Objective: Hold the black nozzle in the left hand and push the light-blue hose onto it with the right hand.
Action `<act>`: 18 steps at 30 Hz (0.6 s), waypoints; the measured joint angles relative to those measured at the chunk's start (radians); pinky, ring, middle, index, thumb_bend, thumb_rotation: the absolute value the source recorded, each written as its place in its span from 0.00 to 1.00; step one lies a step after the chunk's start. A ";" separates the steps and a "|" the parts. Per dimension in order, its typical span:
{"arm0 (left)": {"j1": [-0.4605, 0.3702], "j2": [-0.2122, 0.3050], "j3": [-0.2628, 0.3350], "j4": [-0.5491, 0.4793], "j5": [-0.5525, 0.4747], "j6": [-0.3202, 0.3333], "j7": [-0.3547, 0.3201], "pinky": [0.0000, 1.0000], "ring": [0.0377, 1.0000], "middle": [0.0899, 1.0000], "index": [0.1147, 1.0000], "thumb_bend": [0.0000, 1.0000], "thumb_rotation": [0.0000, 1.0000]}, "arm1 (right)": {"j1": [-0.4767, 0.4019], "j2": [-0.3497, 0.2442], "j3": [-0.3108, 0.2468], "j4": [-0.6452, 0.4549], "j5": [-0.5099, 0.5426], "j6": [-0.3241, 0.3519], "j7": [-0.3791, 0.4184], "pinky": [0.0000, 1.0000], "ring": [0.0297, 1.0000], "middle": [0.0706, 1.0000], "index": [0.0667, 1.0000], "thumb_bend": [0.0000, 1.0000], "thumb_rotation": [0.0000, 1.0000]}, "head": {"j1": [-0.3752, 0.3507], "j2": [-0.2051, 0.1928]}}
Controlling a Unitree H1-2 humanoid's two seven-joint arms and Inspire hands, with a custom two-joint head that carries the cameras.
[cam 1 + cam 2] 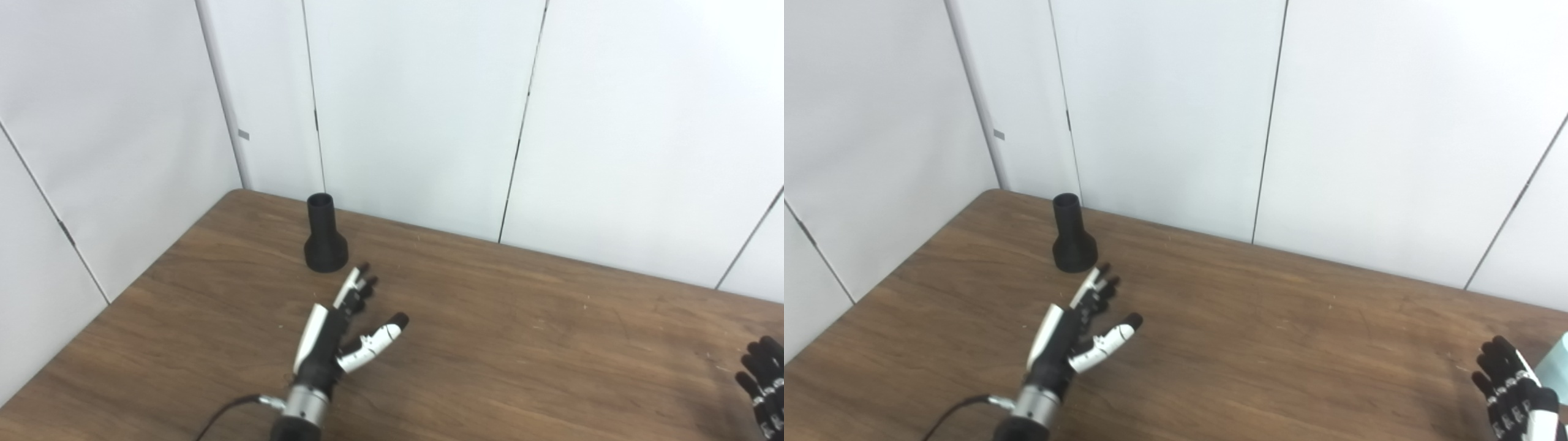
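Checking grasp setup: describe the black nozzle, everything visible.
The nozzle is matte black, plastic-looking: a narrow round neck with an open top, flaring to a wide round base. It stands upright on its base on the wooden table, near the far left corner by the wall. Nothing grips it; the left robot hand, open, is just short of it.

text check | honestly nothing readable anywhere | black nozzle (324,236): plain, no brand or label | wall panels (416,104): blank, just one tiny grey tag (244,135), too small to tell if it's got print
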 measured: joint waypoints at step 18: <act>-0.131 0.170 0.180 -0.116 0.062 0.154 -0.004 0.88 0.87 0.86 0.88 0.72 0.20 | -0.017 -0.002 -0.001 0.019 -0.008 0.001 -0.001 0.87 0.90 0.91 0.90 0.65 1.00 | 0.015 0.003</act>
